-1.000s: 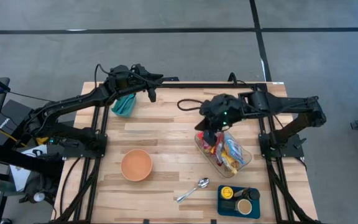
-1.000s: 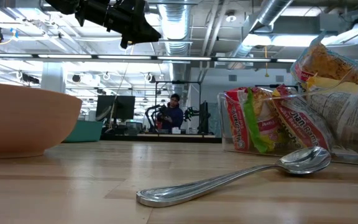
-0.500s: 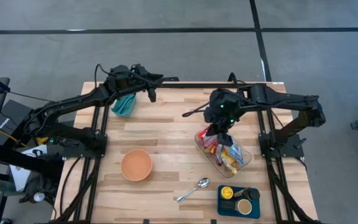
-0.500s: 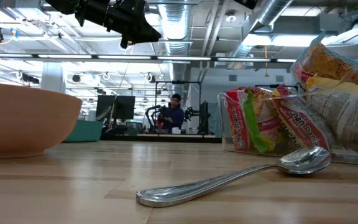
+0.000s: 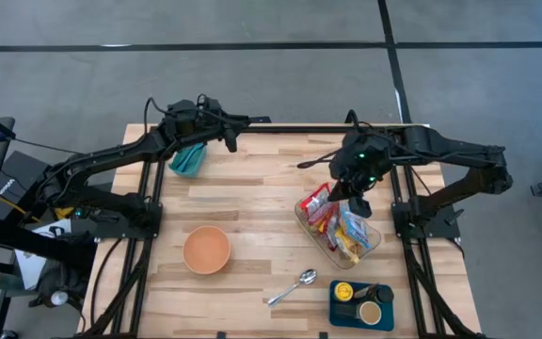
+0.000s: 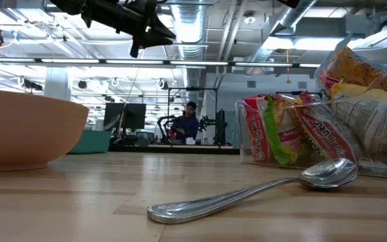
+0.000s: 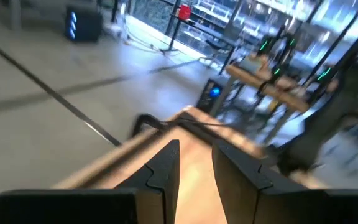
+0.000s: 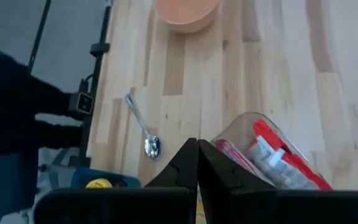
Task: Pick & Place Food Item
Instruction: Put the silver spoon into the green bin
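A clear container (image 5: pixel 339 229) full of food packets (image 8: pixel 272 158) rests on the table's right half; a red packet (image 5: pixel 316 201) sticks up at its far left end. My right gripper (image 5: pixel 356 201) hangs shut above the container's far end, slanting down, with nothing between its fingers (image 8: pixel 197 163). An orange bowl (image 5: pixel 206 250) sits left of centre. My left gripper (image 5: pixel 229 141) is raised near the far edge, beside a teal bowl (image 5: pixel 188 158). It points about level, and its fingers stand slightly open with nothing between them (image 7: pixel 196 163).
A metal spoon (image 5: pixel 293 287) lies near the front edge, between the orange bowl and a blue tray (image 5: pixel 360 303) with small items at the front right. A black cable (image 5: pixel 313 162) lies on the far side of the table. Bare wood lies between the two bowls.
My right gripper has moved toward the table's right edge, from over the container's far left end to its far right side, rolling as it went and staying shut. The red packet now shows where the gripper covered it. My left gripper has rolled a little in place.
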`<action>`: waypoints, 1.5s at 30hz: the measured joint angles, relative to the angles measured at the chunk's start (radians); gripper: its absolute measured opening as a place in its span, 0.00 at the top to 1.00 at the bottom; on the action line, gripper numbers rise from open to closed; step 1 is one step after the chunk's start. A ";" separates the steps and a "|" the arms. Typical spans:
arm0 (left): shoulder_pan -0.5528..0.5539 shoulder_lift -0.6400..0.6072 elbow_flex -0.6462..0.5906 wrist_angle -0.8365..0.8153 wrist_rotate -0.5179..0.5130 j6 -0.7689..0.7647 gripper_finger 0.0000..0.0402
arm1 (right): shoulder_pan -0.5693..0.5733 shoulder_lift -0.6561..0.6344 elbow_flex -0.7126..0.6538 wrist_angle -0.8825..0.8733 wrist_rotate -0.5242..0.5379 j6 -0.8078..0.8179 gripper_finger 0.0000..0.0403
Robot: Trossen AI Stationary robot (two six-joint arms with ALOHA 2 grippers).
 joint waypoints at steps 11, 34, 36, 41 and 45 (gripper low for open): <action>-0.120 0.000 0.000 0.016 0.238 -0.291 0.78 | -0.001 -0.139 -0.073 0.036 0.220 0.120 1.00; -0.345 0.000 0.000 0.015 0.264 -0.250 0.78 | 0.021 -0.115 -0.075 0.000 0.324 0.288 1.00; -0.345 0.000 0.000 0.014 0.263 -0.250 0.78 | 0.053 -0.100 -0.074 0.009 0.297 0.289 1.00; -0.344 0.000 0.000 0.015 0.262 -0.250 0.78 | 0.172 -0.026 -0.074 0.061 0.291 0.217 1.00; -0.342 0.000 0.000 0.015 0.262 -0.250 0.78 | 0.276 0.054 -0.075 0.109 0.291 0.074 1.00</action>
